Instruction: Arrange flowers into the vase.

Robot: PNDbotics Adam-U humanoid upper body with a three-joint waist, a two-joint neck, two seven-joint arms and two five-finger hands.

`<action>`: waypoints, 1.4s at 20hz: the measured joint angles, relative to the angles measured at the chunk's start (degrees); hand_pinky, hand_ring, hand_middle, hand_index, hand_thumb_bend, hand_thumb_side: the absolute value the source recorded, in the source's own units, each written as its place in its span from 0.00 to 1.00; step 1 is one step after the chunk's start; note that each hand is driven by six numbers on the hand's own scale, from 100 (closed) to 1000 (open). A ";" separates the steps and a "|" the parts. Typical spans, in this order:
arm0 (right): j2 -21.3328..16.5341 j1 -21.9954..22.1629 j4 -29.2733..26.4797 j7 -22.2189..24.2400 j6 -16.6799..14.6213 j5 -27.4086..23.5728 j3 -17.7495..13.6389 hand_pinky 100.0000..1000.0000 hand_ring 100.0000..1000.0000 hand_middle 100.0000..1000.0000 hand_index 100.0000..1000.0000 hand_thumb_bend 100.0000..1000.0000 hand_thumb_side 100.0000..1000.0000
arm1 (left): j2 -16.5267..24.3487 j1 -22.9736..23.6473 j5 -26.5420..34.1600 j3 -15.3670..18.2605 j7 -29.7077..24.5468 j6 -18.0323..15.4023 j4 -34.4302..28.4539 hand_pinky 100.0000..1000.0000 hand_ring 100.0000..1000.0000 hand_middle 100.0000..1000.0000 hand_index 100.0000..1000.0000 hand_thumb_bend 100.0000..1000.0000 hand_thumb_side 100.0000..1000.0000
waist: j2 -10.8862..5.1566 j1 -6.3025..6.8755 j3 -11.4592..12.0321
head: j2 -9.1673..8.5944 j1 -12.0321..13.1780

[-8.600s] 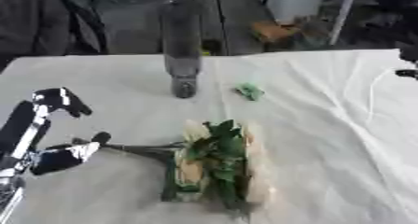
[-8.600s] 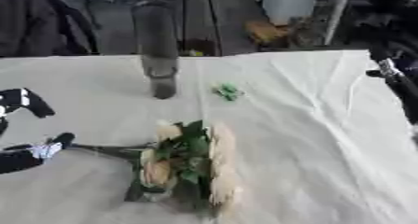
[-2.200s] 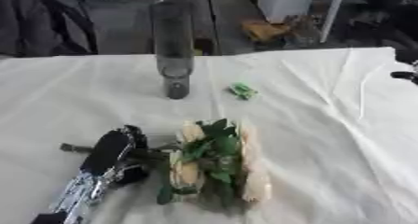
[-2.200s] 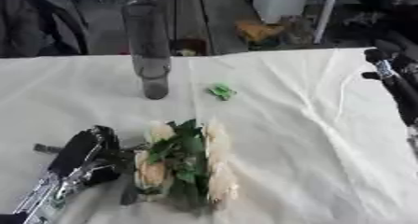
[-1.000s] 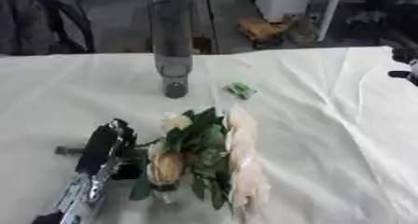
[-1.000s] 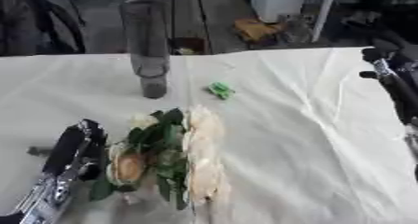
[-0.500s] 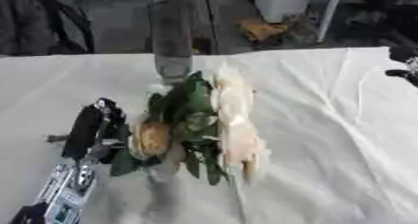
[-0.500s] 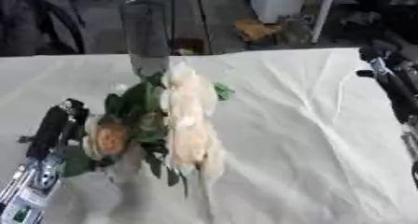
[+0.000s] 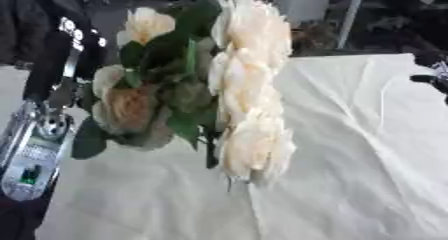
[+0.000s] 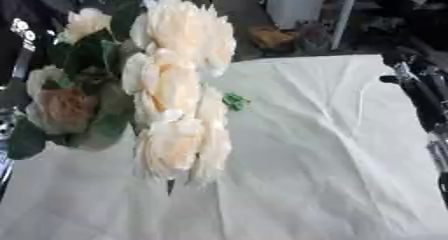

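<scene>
A bouquet (image 9: 241, 84) of cream and peach roses with dark green leaves is raised high off the table, close to the camera, and fills the middle and left of both views. My left hand (image 9: 54, 59) is at its left side, black and held up, shut on the bouquet; the stems and the grip itself are hidden behind the blooms. The silver forearm (image 9: 35, 151) runs down to the lower left. The tall vase is hidden behind the flowers. My right hand (image 10: 418, 91) rests open at the right edge, away from the flowers.
A white creased cloth (image 10: 332, 174) covers the table. A small green scrap (image 10: 234, 102) lies on it just right of the blooms. Dark chairs and stands crowd the floor beyond the far edge.
The bouquet has risen further off the cloth toward the camera and now covers the vase. My left hand rose with it. The right hand has stayed put.
</scene>
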 measured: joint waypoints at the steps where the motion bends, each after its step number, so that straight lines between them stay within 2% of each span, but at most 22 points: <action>1: 0.00 0.00 0.00 0.00 0.00 0.00 0.00 0.73 0.89 0.78 0.76 0.00 0.60 | -0.19 -0.99 0.51 0.19 0.20 0.43 0.31 0.00 0.00 0.00 0.00 1.00 0.16 | -0.01 -0.04 -0.07 | -0.14 0.04; 7: 0.00 0.00 0.01 0.02 0.02 0.00 0.04 0.73 0.89 0.78 0.76 0.00 0.61 | -2.61 -7.10 4.13 2.57 3.75 2.18 5.38 0.00 0.00 0.00 0.00 1.00 0.24 | -0.12 -0.09 -0.76 | -0.67 0.32; 12: 0.00 -0.05 0.02 0.17 0.12 0.00 0.34 0.73 0.89 0.78 0.76 0.00 0.61 | -4.70 -12.64 8.02 5.32 8.09 1.42 10.06 0.00 0.00 0.00 0.00 1.00 0.28 | -0.09 -0.21 -1.41 | -1.06 0.69; 19: 0.05 -0.59 0.02 0.49 0.17 0.00 0.71 0.73 0.89 0.78 0.76 0.00 0.61 | -6.29 -19.51 13.86 8.39 14.46 -1.92 16.08 0.00 0.00 0.00 0.00 1.00 0.31 | 0.47 -0.18 -2.54 | -1.71 1.36; 28: 0.37 -1.63 0.02 1.05 0.45 0.00 1.15 0.73 0.89 0.78 0.76 0.00 0.61 | -8.95 -24.92 21.71 10.75 22.42 -9.11 24.73 0.00 0.00 0.00 0.00 1.00 0.31 | 1.20 0.26 -4.41 | -2.76 2.21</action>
